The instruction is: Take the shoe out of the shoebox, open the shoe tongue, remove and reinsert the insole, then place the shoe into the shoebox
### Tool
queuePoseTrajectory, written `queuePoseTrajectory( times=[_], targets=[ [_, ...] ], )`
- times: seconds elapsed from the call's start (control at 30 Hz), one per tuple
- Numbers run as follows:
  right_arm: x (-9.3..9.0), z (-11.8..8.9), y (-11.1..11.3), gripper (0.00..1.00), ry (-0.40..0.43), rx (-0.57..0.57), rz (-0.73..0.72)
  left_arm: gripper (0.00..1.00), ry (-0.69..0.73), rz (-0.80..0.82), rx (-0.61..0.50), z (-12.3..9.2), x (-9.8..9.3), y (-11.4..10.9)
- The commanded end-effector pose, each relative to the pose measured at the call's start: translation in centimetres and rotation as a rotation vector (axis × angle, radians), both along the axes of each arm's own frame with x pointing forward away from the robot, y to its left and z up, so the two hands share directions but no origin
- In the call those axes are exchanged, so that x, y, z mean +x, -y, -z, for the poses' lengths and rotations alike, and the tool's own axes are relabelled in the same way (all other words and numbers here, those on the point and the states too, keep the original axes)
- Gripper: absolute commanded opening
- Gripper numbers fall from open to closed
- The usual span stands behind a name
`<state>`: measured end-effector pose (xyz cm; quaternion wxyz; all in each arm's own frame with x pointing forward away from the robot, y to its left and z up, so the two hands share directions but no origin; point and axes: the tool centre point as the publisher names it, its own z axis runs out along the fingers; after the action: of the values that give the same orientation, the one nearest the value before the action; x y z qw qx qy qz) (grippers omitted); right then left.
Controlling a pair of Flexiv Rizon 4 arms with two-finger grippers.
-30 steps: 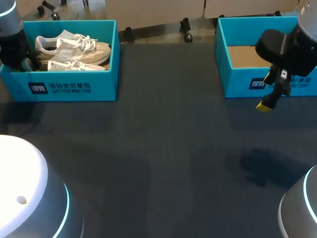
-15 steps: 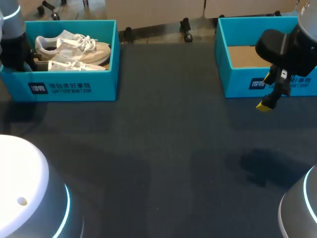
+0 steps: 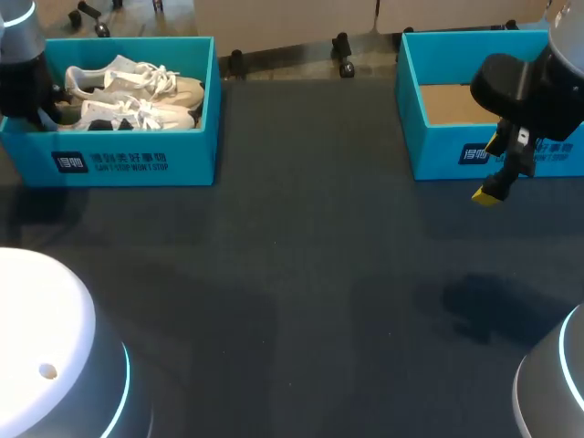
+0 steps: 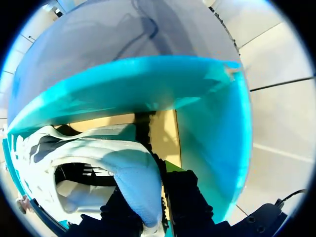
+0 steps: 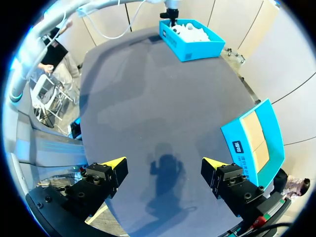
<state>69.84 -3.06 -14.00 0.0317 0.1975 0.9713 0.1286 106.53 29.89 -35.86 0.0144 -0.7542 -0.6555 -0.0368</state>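
Observation:
Two white sneakers lie in the teal shoebox (image 3: 137, 162) at the table's far left. The nearer shoe (image 3: 137, 113) sits a little raised at its heel end. My left arm (image 3: 23, 78) reaches down into that box's left end. In the left wrist view my left gripper (image 4: 148, 200) is shut on the shoe's padded heel collar (image 4: 133, 173), one dark finger on each side, close to the box wall (image 4: 148, 84). My right gripper (image 3: 491, 171) hangs open above the table in front of the second box, holding nothing; its two tips stand wide apart around (image 5: 164, 165).
A second teal box (image 3: 438, 157) with a bare cardboard floor stands at the far right, just behind my right gripper. The dark table top (image 3: 301, 274) stretches between the two boxes and toward the front edge.
My left gripper has closed on the nearer shoe's heel, and that shoe has shifted upward in the box. The right arm has not moved.

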Motion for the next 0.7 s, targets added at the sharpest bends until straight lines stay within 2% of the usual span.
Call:
queuePoseTrajectory(
  times=[0.03, 0.37, 0.7],
  targets=[
    [0.2, 0.0, -0.2, 1.00, -0.004, -0.003, 0.001, 0.00, -0.013, 0.007, 0.004, -2.5, 0.1, -0.1],
    [0.2, 0.0, -0.2, 1.00, -0.004, -0.003, 0.001, 0.00, -0.045, 0.011, -0.018, -7.2, 0.3, 0.1],
    [0.2, 0.0, -0.2, 1.00, -0.004, -0.003, 0.001, 0.00, -0.051, -0.043, -0.004, -10.7, 0.4, 0.4]
  ],
)
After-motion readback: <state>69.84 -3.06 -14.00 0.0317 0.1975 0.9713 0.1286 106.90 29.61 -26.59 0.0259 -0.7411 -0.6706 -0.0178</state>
